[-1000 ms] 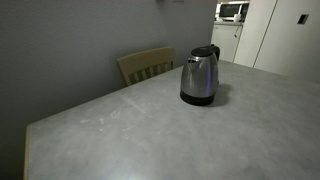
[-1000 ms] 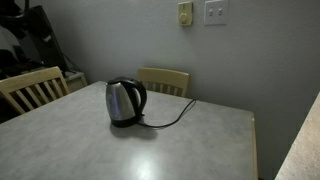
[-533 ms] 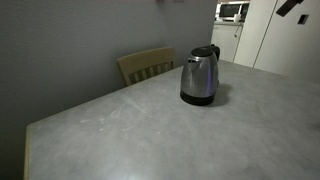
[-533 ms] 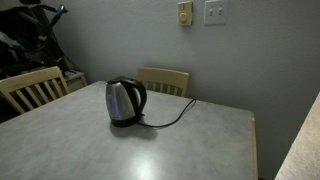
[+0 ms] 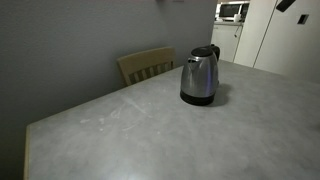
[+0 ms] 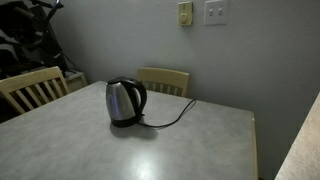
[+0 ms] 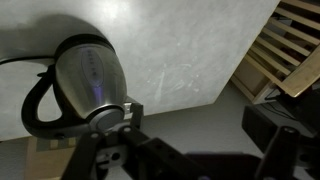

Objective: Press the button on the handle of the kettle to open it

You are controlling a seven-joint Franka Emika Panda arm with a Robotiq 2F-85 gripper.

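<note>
Kettle (image 6: 122, 101), small brushed stainless-steel electric one with tapered body, black lid and round black base, stands upright on the grey speckled tabletop (image 6: 190, 145), long axis vertical. It sits toward the far edge, near a pale wooden slat-back chair (image 6: 164, 80) and well in from the other edges. Bare tabletop lies open on the front and sides of it in both exterior views. Black loop handle (image 6: 141, 97) points to the right in an exterior view, same side as the thin black power cord (image 6: 175, 119) trailing off the base. In an exterior view (image 5: 199, 78) the handle sits behind the body, facing away. I can't make out the button against the handle. Wrist view has the kettle (image 7: 88, 78) close, handle loop (image 7: 38, 102) at left, table edge and chair slats at right. My gripper (image 7: 190, 160) is dark; its finger shapes look spread, nothing between them.
</note>
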